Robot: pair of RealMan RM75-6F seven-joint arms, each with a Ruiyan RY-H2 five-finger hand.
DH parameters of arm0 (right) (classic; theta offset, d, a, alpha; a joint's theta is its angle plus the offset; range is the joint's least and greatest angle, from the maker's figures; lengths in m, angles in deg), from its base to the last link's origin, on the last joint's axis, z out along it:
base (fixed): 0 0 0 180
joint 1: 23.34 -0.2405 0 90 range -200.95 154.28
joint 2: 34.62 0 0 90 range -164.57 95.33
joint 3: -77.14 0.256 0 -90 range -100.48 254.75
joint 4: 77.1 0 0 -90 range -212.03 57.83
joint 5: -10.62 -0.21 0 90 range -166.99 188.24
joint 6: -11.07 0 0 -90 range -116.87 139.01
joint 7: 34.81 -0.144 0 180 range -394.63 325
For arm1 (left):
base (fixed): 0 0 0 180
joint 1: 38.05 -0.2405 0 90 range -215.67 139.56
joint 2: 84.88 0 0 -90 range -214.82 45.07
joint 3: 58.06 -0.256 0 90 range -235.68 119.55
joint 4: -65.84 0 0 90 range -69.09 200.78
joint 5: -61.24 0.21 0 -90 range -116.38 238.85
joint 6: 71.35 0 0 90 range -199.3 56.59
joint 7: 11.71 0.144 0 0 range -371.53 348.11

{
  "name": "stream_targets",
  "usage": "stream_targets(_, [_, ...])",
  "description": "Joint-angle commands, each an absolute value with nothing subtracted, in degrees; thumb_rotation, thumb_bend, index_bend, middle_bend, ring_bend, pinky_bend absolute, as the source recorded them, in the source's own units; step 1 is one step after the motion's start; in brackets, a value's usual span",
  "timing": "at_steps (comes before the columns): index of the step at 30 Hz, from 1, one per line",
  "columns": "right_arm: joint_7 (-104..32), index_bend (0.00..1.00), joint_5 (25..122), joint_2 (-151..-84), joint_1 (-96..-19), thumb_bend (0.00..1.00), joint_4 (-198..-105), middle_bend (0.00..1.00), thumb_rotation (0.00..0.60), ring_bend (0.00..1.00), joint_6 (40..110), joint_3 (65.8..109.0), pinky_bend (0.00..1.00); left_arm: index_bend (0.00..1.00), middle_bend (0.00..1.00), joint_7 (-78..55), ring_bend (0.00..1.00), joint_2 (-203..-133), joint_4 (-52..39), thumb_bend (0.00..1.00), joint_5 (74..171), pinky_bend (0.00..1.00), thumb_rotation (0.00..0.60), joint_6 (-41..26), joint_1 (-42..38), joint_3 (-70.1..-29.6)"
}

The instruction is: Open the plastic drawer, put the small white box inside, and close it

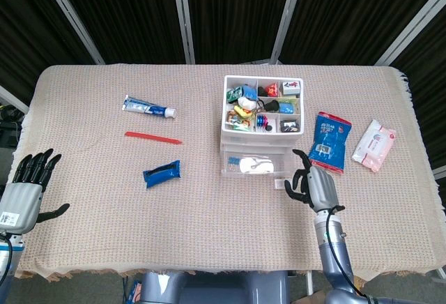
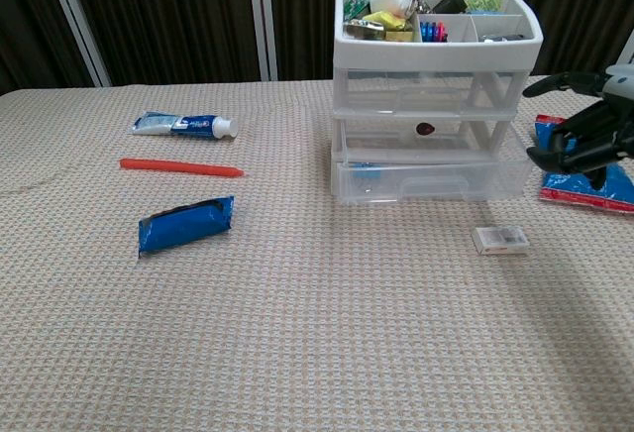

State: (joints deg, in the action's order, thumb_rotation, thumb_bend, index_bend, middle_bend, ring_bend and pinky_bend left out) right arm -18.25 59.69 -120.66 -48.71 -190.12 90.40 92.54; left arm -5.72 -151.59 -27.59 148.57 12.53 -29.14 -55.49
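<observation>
The small white box lies flat on the woven surface, in front of the right end of the plastic drawer unit and apart from it; the head view shows it as a small pale patch just left of the right robot hand. The bottom drawer sits slightly forward of the tiers above it, so it reads as only partly out, and the box is not yet inside. The right robot hand hovers above the surface to the right of the unit, near a blue packet, with its dark fingers curled loosely inward around nothing and touching neither box nor drawer. The left robot hand rests at the far left edge of the surface, fingers spread and empty. Further off lie a toothpaste tube, a red stick, a blue wrapper and a white wipes pack. The likely risks come from the box being low and flat: fingers closing on it may skid it across the cloth or nudge it against the drawer front rather than lift it. If the drawer opening is too narrow, the box could catch on the rim, and a hard pull or push on the light unit could shift the whole stack or tip its cluttered top tray.
</observation>
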Motion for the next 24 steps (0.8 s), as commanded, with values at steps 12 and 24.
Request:
stream_targets(12, [-19.31, 0.15, 60.48, -118.69, -43.7, 0.29, -191.64, 0.69, 0.6, 0.71, 93.11, 88.44, 0.65, 0.06, 0.0, -5.69, 0.0, -151.63, -27.58, 0.08, 148.78, 0.0, 0.6, 12.68, -29.19, -55.55])
stream_targets(24, [-17.56, 0.18, 57.94, -122.26, -44.01, 0.29, -189.0, 0.7, 0.6, 0.72, 90.14, 87.05, 0.65, 0.06, 0.0, -5.74, 0.0, -151.6, -27.67, 0.08, 148.67, 0.0, 0.6, 12.63, -29.21, -55.53])
